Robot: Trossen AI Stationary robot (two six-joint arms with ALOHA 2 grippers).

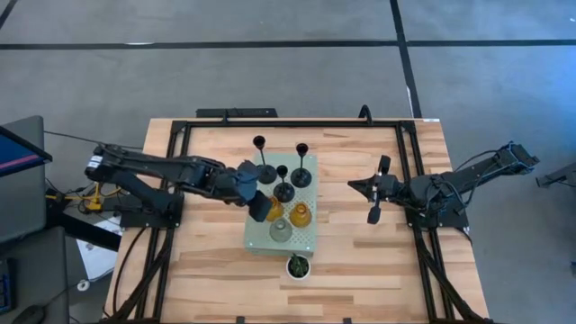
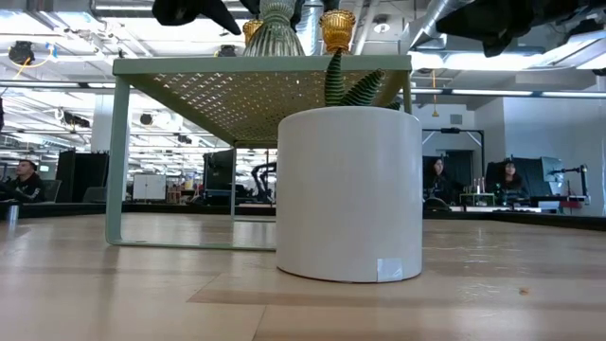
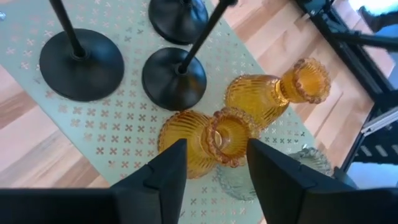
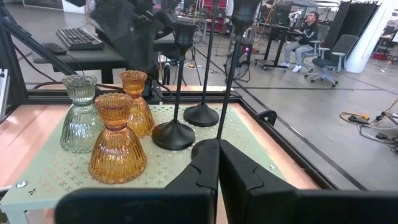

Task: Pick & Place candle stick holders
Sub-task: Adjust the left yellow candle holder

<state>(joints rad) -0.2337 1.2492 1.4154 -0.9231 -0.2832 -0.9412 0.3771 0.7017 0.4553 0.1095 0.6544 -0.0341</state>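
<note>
Several candle stick holders stand on their bases on the pale green board (image 1: 310, 241): three black stemmed ones (image 1: 282, 171), two amber glass ones and a clear-grey one (image 4: 81, 115). My left gripper (image 3: 214, 154) hangs open over the board's left part, slanting down. Its fingers (image 3: 169, 171) stand on either side of one amber holder (image 3: 211, 140), and I see no touch. The other amber holder (image 3: 273, 93) stands just beyond it. My right gripper (image 4: 217, 165) is shut and holds nothing, level above the table to the right of the board.
A small green plant in a white pot (image 2: 348, 194) stands on the table in front of the board's near edge. The board stands raised on thin legs (image 2: 115, 156). A black frame (image 1: 409, 162) runs around the tabletop. Bare wood lies to either side of the board.
</note>
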